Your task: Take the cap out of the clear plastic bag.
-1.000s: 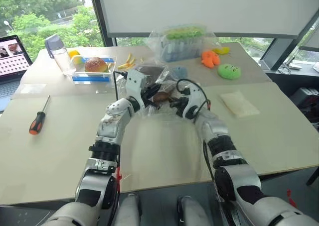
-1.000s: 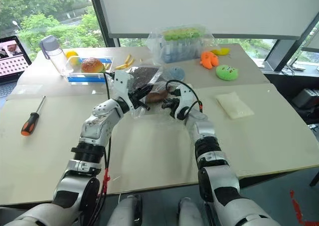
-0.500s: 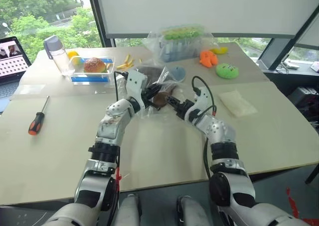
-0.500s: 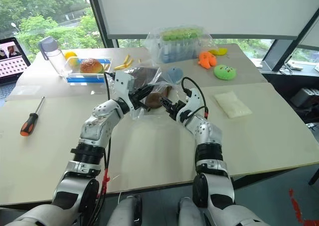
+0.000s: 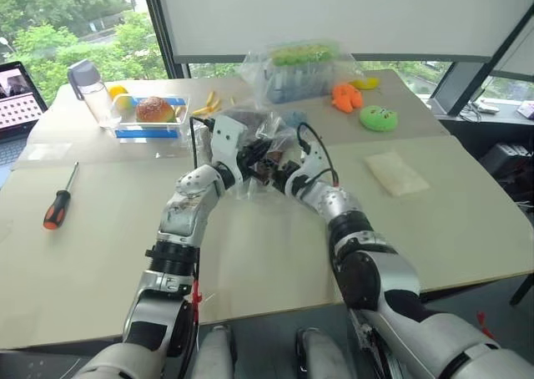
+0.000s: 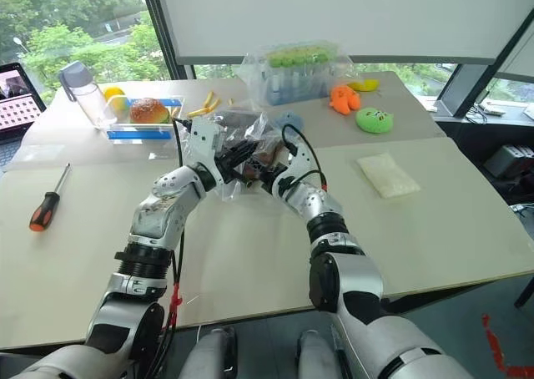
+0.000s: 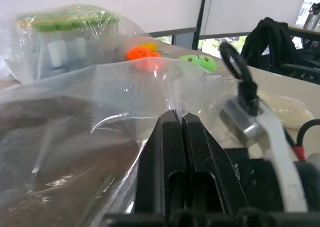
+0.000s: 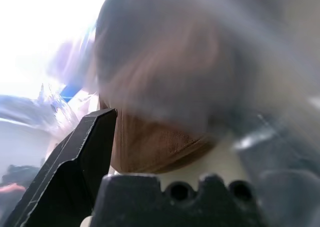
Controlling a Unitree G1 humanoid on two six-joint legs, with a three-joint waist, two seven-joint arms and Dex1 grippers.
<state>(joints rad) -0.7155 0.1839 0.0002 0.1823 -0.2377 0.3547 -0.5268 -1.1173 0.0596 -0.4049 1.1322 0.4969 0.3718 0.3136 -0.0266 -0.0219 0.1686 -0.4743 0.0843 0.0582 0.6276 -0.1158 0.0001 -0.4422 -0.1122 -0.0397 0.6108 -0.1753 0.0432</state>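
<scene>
- The left gripper (image 7: 175, 118), jaws pressed together, pinches a fold of the clear plastic bag (image 7: 125, 82), holding it above the desk (image 5: 250, 254).
- The right gripper (image 6: 265, 172), jaws spread, sits at the bag's mouth.
- The cap (image 8: 165, 102) lies inside the bag, just ahead of those jaws.
- Risk: closing may catch film along with fabric, dragging the bag too.
- Risk: the thin pinched fold could slip free.

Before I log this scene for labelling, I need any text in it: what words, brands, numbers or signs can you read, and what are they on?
No text can be read anywhere.
Laptop screen: a pink patterned area and a small video window, too small to read.
Green plush: stitched "x"-shaped eyes, face marks and not lettering.
Clear plastic bag, cap, water bottle, screwdriver: no print or label visible.
</scene>
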